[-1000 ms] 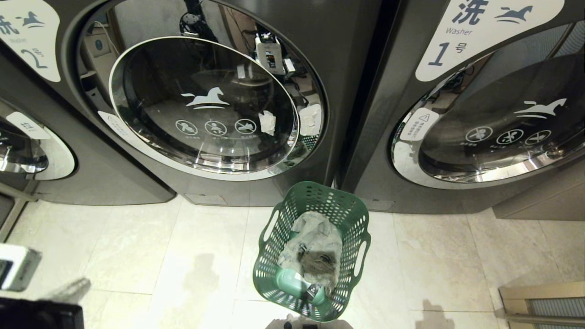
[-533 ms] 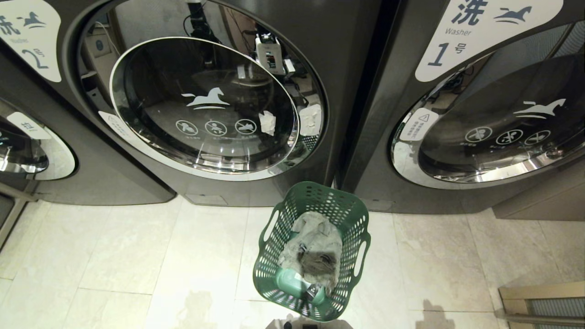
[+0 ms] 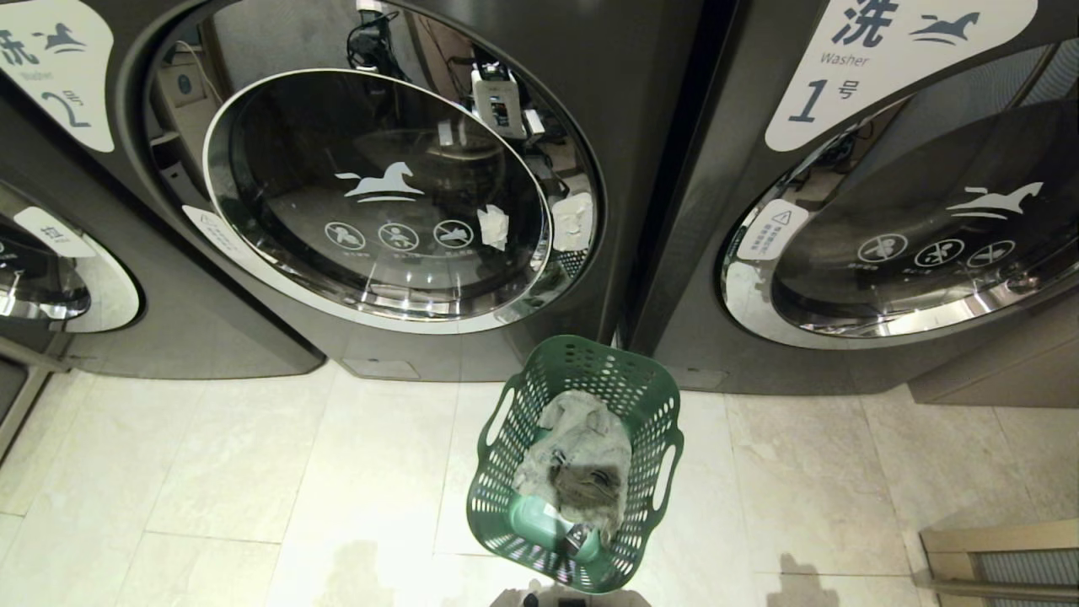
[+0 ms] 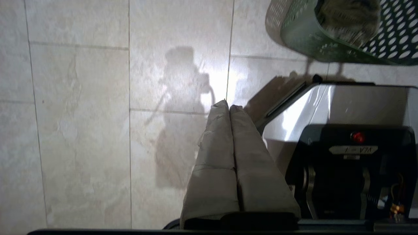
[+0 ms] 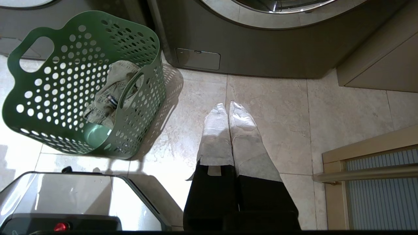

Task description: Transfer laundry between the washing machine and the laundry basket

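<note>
The green laundry basket (image 3: pixel 649 396) stands on the tiled floor between two dark grey machines. Pale and darker cloth laundry (image 3: pixel 582 459) lies inside it. The washing machine (image 3: pixel 641 101) marked 2 is at the back left, its round glass door (image 3: pixel 375 194) shut. Neither arm shows in the head view. In the left wrist view my left gripper (image 4: pixel 229 106) is shut and empty, pointing down at bare floor beside my base, with the basket (image 4: pixel 303 36) off to one side. My right gripper (image 5: pixel 228 107) is shut and empty over the floor beside the basket (image 5: pixel 45 107).
A like machine marked Washer 1 (image 3: pixel 885 169) stands at the back right. My own silver base (image 4: pixel 329 107) sits just in front of the basket. A beige frame with a ribbed panel (image 3: pixel 1003 561) is at the near right. A third machine's door (image 3: pixel 42 287) shows at the far left.
The left arm, seen at the lower left edge of the head view a second ago, has dropped out of that view. Basket, laundry and door have not moved.
</note>
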